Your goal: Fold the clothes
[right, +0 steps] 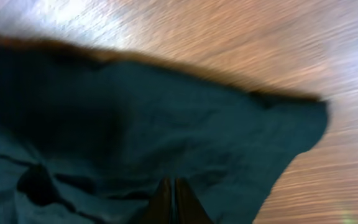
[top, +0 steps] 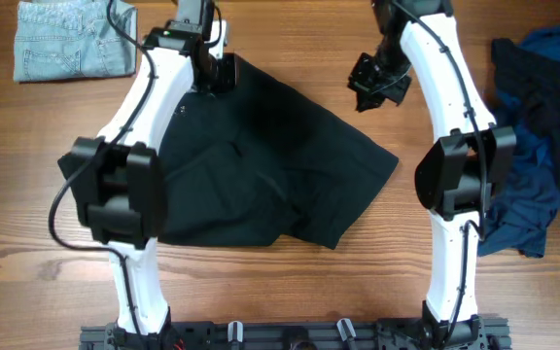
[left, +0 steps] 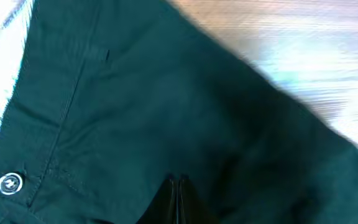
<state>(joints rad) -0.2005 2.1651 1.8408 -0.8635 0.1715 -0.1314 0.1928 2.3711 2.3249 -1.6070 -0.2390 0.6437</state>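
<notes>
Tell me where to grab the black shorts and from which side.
Take the black shorts at the corner jutting right, coming in from that side: it lies flat as a free point on bare table, so jaws can probably pinch it.

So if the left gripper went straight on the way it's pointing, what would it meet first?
Most likely the black shorts: the shut left gripper points into their fabric, though depth is unclear.
</notes>
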